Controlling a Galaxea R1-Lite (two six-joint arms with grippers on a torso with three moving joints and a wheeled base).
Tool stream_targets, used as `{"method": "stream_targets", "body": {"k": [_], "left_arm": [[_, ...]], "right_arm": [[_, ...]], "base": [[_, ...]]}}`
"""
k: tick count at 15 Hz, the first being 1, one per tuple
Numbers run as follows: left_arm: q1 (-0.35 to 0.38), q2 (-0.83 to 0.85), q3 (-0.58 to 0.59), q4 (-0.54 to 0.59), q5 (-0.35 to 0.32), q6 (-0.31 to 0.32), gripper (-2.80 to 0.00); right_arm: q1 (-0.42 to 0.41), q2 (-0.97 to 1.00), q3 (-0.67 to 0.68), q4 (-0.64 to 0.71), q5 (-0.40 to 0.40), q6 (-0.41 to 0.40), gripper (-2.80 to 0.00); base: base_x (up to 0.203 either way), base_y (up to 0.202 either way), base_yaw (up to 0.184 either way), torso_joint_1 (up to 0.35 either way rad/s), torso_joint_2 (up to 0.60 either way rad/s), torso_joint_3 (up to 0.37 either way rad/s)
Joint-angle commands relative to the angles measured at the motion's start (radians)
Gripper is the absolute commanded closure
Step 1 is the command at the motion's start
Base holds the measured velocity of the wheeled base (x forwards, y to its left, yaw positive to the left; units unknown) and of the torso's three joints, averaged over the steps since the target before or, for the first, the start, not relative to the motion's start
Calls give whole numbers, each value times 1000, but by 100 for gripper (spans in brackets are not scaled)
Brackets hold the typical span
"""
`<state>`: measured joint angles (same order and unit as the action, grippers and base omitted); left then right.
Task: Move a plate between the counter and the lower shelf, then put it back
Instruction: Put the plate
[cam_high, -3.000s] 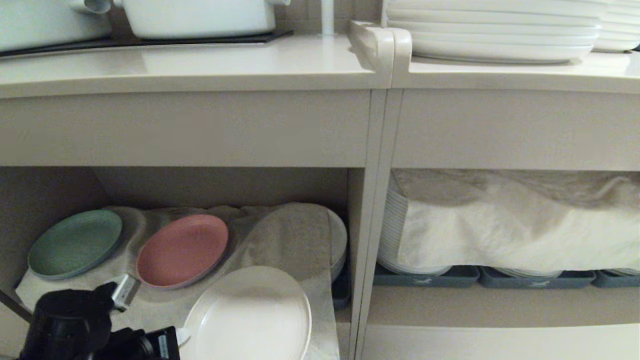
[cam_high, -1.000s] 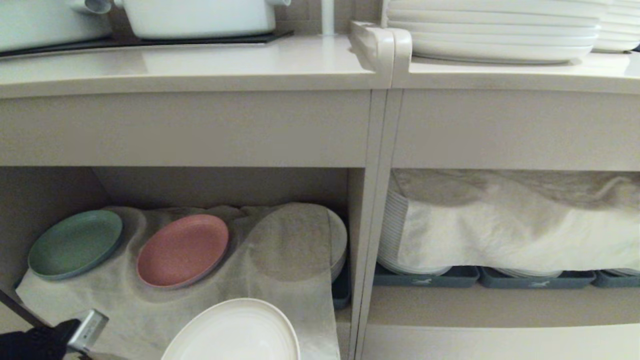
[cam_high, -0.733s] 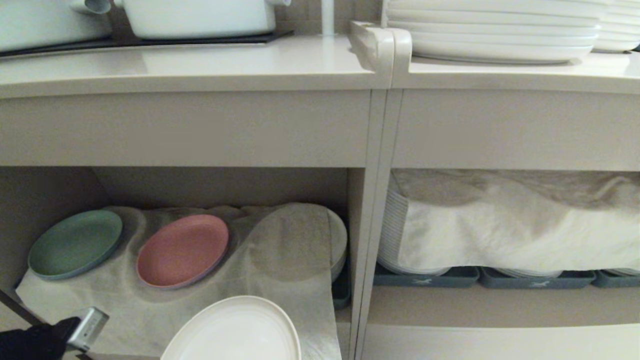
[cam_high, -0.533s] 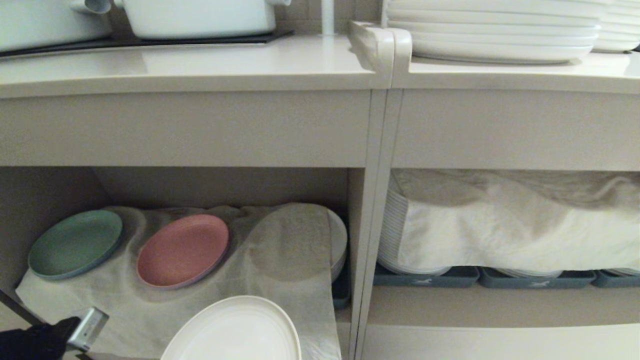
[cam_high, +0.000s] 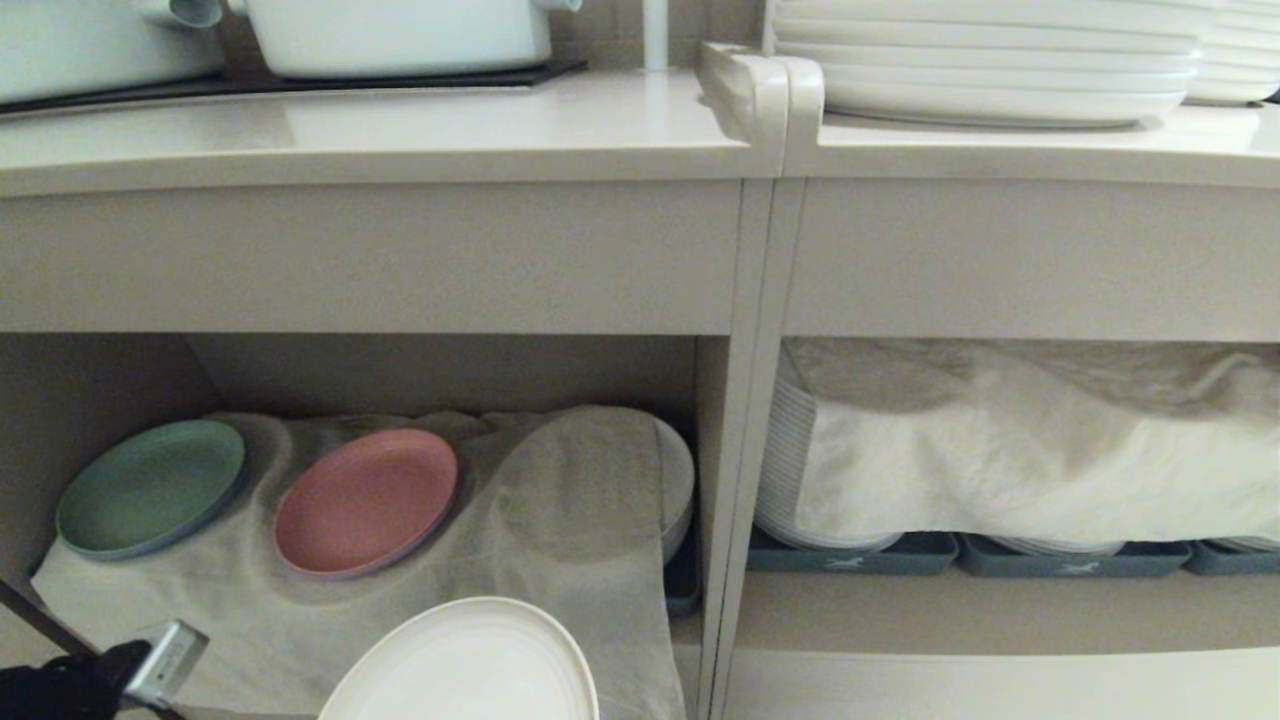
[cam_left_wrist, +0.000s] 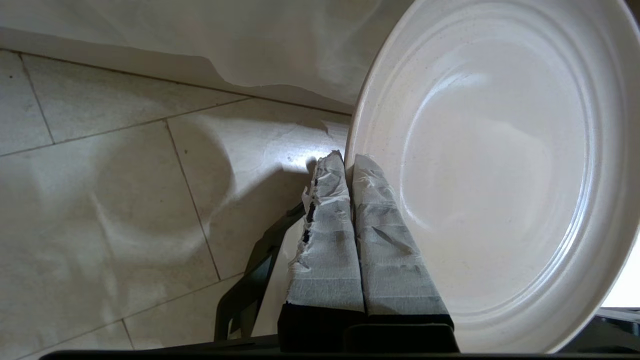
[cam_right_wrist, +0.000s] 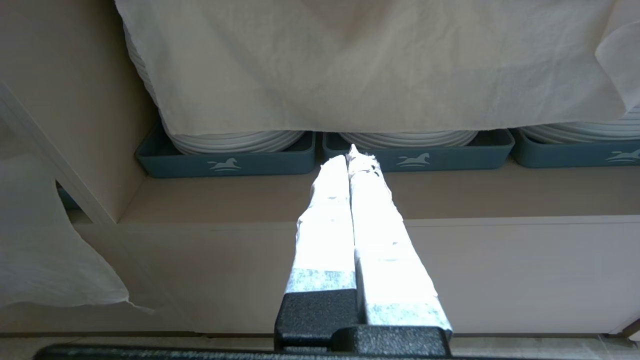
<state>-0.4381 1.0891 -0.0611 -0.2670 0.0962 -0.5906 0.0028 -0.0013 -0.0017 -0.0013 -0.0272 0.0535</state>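
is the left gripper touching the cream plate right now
Touching. In the left wrist view the left gripper has its taped fingers pinched on the rim of the plate, one finger over its upper face, no gap showing.

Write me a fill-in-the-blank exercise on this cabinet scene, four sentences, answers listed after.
1. The left pincer is shut on the rim of the cream ____.
2. On the gauzy cloth in the lower shelf, the green plate lies beside a ____ plate.
3. The right pincer points at blue-grey ____ holding white plates.
4. A stack of large white plates stands on the ____.

Answers: plate; pink; trays; counter
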Motion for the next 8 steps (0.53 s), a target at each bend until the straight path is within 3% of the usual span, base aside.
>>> {"method": "stream_targets", "body": {"k": [1, 3, 8], "left_arm": [[-6, -46, -17, 45, 0, -3, 0], [-13, -76, -31, 100, -6, -4, 0], [-16, -89, -31, 112, -16, -3, 0]], "right_arm": [[0, 1, 0, 0, 0, 0, 0], [0, 1, 0, 0, 0, 0, 0], [0, 1, 0, -2, 0, 0, 0]], "base": [[0, 0, 0, 0, 0, 0], [0, 0, 0, 0, 0, 0], [0, 0, 0, 0, 0, 0]]}}
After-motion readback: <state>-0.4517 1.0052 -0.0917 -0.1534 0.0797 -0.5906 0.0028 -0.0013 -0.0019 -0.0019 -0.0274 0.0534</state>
